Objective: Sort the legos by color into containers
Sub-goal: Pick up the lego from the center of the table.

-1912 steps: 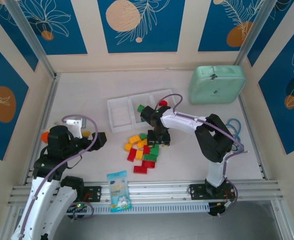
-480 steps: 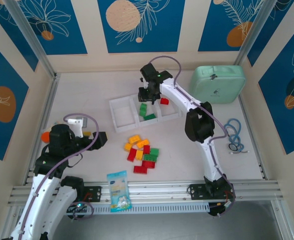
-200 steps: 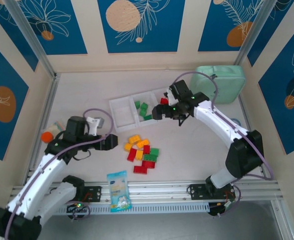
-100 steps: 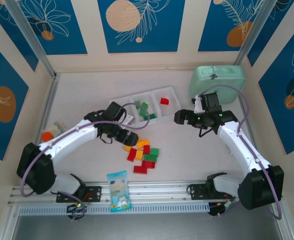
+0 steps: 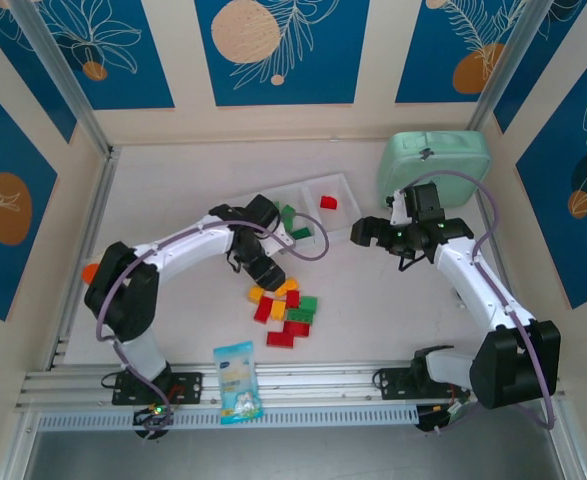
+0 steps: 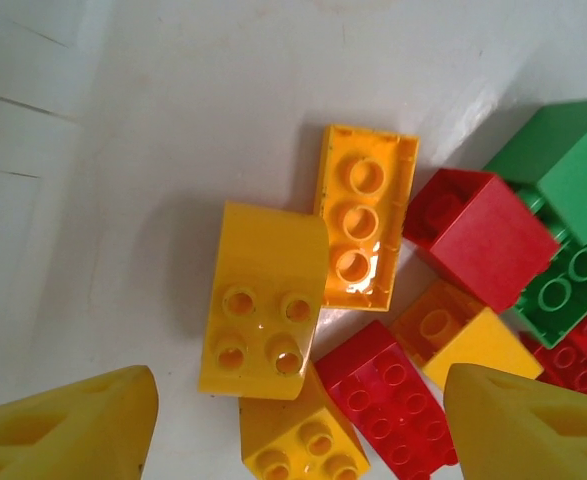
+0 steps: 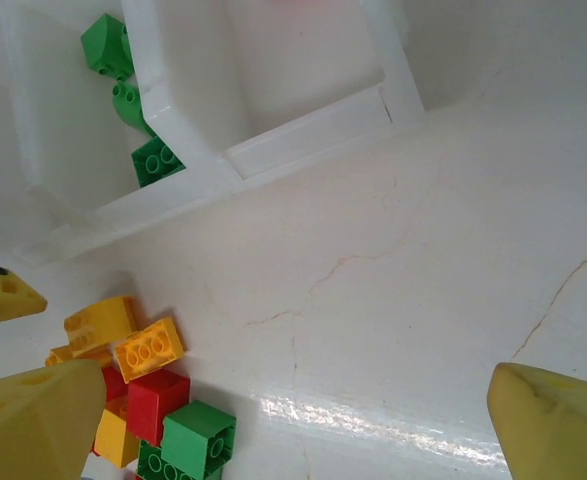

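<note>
The legos lie in a loose red, green and yellow-orange pile (image 5: 285, 305) in front of the white tray (image 5: 345, 188). My left gripper (image 5: 269, 274) hovers open over the pile's back-left corner. In the left wrist view its yellow fingers (image 6: 68, 428) flank a yellow brick (image 6: 263, 300), a second yellow one (image 6: 298, 442) and a red brick (image 6: 388, 392), touching none of them. Green bricks (image 5: 293, 218) lie in the tray's middle compartment and one red brick (image 5: 328, 202) in the right one. My right gripper (image 5: 364, 233) stands open and empty over bare table, right of the tray (image 7: 303, 132).
A mint-green case (image 5: 433, 168) stands at the back right. A blue-and-white snack packet (image 5: 237, 380) lies near the front edge. An orange object (image 5: 91, 272) sits at the far left. My left arm crosses over the tray's left compartment.
My left arm has swung in from the left to the pile, and its jaws have narrowed. The right arm has drawn back from the tray to the right.
</note>
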